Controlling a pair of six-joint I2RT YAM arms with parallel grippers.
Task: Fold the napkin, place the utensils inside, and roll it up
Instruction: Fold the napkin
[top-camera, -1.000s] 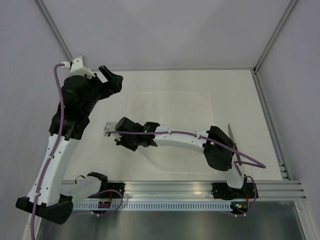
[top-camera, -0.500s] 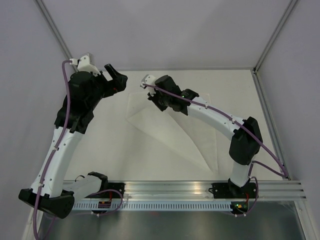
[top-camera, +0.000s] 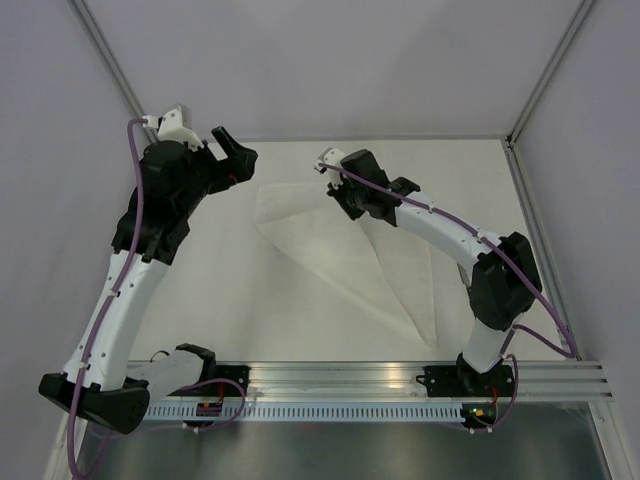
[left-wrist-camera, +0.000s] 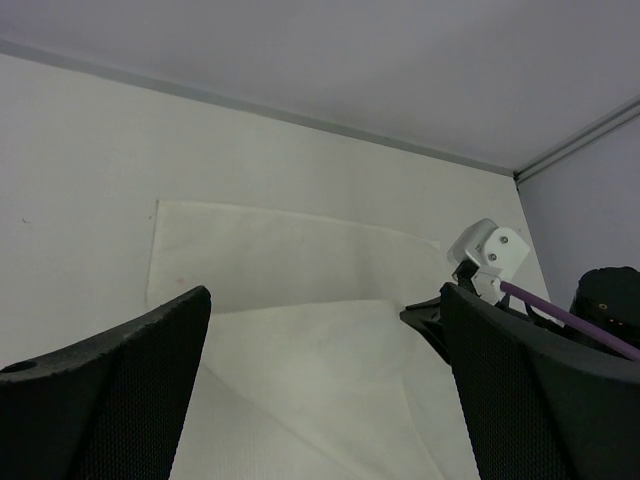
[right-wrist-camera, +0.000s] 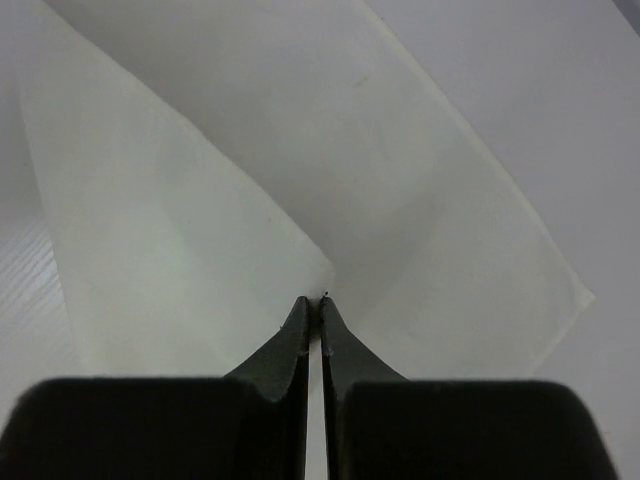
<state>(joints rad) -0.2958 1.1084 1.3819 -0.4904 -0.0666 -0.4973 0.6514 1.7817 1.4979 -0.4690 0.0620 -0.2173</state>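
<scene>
Napkin (top-camera: 350, 250): likely limp, light; best taken by a corner; right gripper (right-wrist-camera: 320, 300) jaws clamped there; left gripper (left-wrist-camera: 325, 295) jaws apart.

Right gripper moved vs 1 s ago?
Yes. The right gripper went away from the front rail toward the back wall, and rightward, carrying a napkin corner with it.

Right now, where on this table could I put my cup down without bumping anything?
Best: the bare table between the left arm and the napkin, and the near strip between the napkin and the rail. Crowded: the far middle, where the right end effector pinches a napkin corner, and beneath the right arm.
</scene>
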